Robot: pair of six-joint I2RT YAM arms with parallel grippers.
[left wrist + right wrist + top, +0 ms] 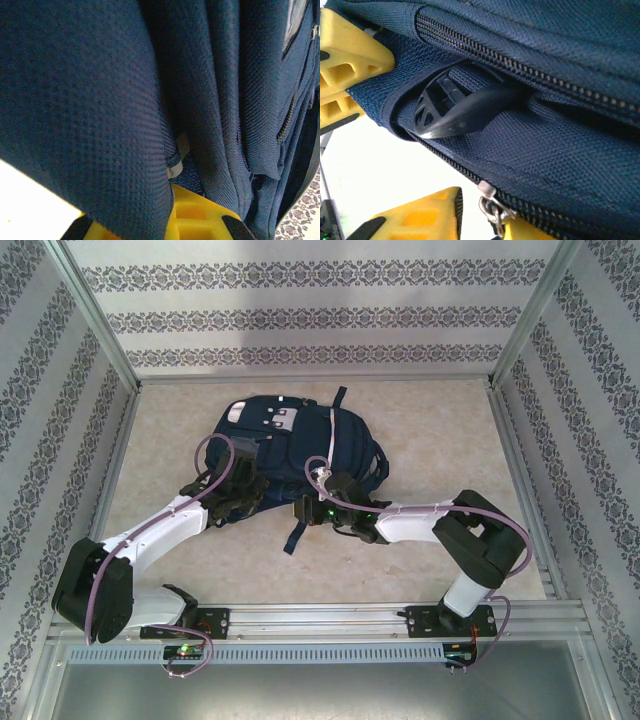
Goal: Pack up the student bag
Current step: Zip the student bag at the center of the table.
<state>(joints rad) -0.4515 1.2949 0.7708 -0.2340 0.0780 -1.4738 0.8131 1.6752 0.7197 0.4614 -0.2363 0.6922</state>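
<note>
Yellow fingers (pixel 350 55) of the right tool (pixel 407 135) are pictured apart, set either side of a zipped edge of the student bag (pixel 290 440), with nothing clamped between them. A metal zip pull (pixel 492 212) is seen just beside the lower finger, and a black plastic buckle (pixel 455 112) is tucked into a fabric fold between two closed zip tracks. The left tool (pixel 235 495) is shown closed at the bag's near left side, and a fold of navy cloth appears to be pinched in it.

The step in hand is judged to be opening a compartment, so packing itself is thought barely begun. For the next move, the right tool would need to be shifted onto the zip pull, closed on it, and drawn along the track while the cloth is held taut by the left.

Farther back, the bag is seen lying flat on the pale desk (pixel 440 440) at mid-depth. It is navy, with grey-white front patches toward the far wall and dark straps trailing toward the arms.
</note>
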